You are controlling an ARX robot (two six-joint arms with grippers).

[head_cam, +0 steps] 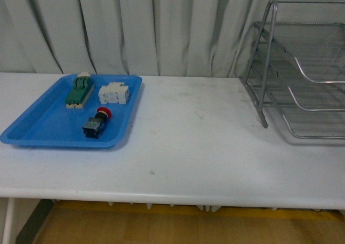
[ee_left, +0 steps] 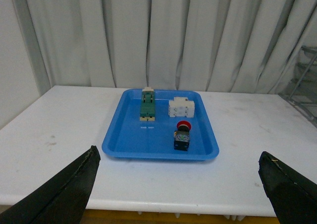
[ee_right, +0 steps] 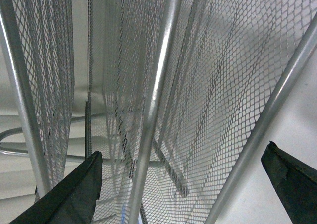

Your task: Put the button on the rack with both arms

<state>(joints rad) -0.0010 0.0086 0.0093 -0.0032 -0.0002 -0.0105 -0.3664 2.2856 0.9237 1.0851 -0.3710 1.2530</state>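
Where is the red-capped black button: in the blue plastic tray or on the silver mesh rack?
The red-capped button lies inside the blue plastic tray.

Tray (head_cam: 48, 120): bright blue, plain.
Button (head_cam: 97, 122): red cap, dark black-blue body.
Blocky component (head_cam: 114, 93): white.
Toggle switch (head_cam: 80, 90): green and cream.
Rack (head_cam: 312, 36): silver, diamond mesh.
Table (head_cam: 205, 147): white, faintly scuffed.
Curtain (head_cam: 161, 28): pale grey, vertical folds.

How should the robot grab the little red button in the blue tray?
Probably by the dark blocky body of the button, not the round red cap, coming straight down from above. It lies on its side in the blue tray, cap toward the white block, so the body's flat sides face outward.
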